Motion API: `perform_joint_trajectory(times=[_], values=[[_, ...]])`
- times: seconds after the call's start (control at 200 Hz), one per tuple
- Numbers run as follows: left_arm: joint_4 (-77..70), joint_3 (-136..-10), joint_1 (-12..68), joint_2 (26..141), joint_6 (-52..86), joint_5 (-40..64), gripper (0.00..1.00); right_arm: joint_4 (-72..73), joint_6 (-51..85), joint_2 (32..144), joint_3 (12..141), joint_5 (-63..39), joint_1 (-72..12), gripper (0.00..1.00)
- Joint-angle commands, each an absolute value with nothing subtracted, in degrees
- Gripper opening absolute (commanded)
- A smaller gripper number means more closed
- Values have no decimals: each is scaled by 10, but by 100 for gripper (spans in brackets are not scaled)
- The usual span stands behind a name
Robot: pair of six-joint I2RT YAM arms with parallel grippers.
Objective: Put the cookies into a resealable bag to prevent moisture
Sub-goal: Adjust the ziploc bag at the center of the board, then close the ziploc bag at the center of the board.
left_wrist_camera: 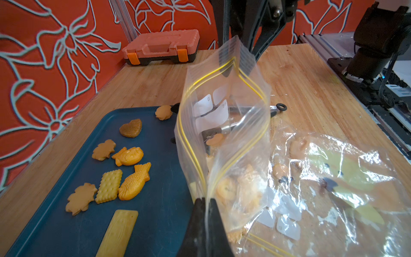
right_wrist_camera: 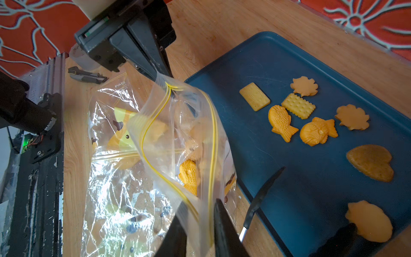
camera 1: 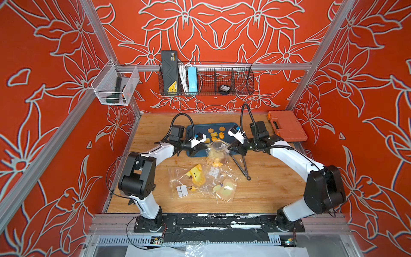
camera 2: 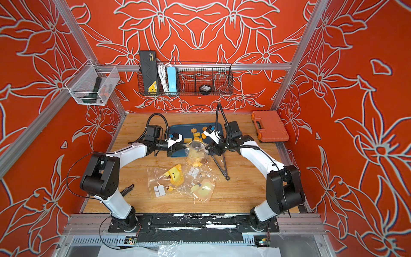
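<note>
Your left gripper clamped the clear crinkly zip bag, upright beside the dark-blue tray of golden biscuits; your right gripper straddled its opposite rim, slightly agape. You needed a firm pinch there.

Bright, even light is washing over everything; glare is flashing off the loose bags beside the tray.

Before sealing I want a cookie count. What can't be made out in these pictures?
- Cookies in the resealable bag: crinkled plastic blurs them in both wrist views; too small in both top views.
- Right gripper: right wrist view, plastic between its jaws; pinch unclear.
- Long cookie: left wrist view, cut off by the picture's edge.
</note>
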State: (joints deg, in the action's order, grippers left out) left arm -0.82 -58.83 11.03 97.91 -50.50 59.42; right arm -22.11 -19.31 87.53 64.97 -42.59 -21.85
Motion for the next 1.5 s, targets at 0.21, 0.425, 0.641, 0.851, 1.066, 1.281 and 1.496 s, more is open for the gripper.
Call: perform_joint_trajectory(times=[0.21, 0.425, 0.641, 0.851, 1.066, 1.281, 1.496], values=[[2, -607, 97, 984, -494, 606, 0, -218, -186, 866, 656, -384, -217, 0], [-13, -604, 81, 960, -476, 606, 0, -159, -105, 800, 601, -312, -220, 0], [-35, -600, 77, 951, -448, 594, 0, -160, -44, 735, 543, -247, -240, 0], [-56, -595, 77, 953, -429, 593, 0, -176, -15, 674, 513, -215, -268, 0], [-58, -594, 85, 959, -429, 598, 0, -230, -52, 695, 542, -198, -287, 0], [-44, -599, 91, 966, -441, 603, 0, -282, -103, 736, 586, -214, -293, 42], [-33, -606, 95, 971, -448, 600, 0, -309, -155, 766, 626, -218, -296, 45]])
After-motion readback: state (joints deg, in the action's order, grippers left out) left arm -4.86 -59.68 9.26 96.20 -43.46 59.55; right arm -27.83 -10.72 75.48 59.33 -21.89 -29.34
